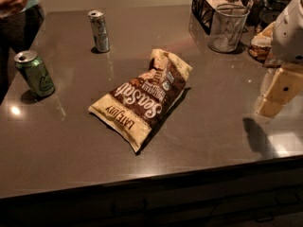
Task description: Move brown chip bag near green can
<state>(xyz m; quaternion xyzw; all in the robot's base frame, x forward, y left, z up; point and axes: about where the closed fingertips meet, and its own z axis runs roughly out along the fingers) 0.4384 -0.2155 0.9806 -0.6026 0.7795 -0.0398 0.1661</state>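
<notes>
brown chip bag lies flat on the counter, well apart from the green can upright at left. mesh cup and wire basket with pale packets stand far back right. gripper hangs at right, clear of the bag; clenched or released, cannot tell.

The brown chip bag mid-frame reads "Sea Salt" and "LATE JULY", upside down, while the gripper hangs at the right edge.
</notes>
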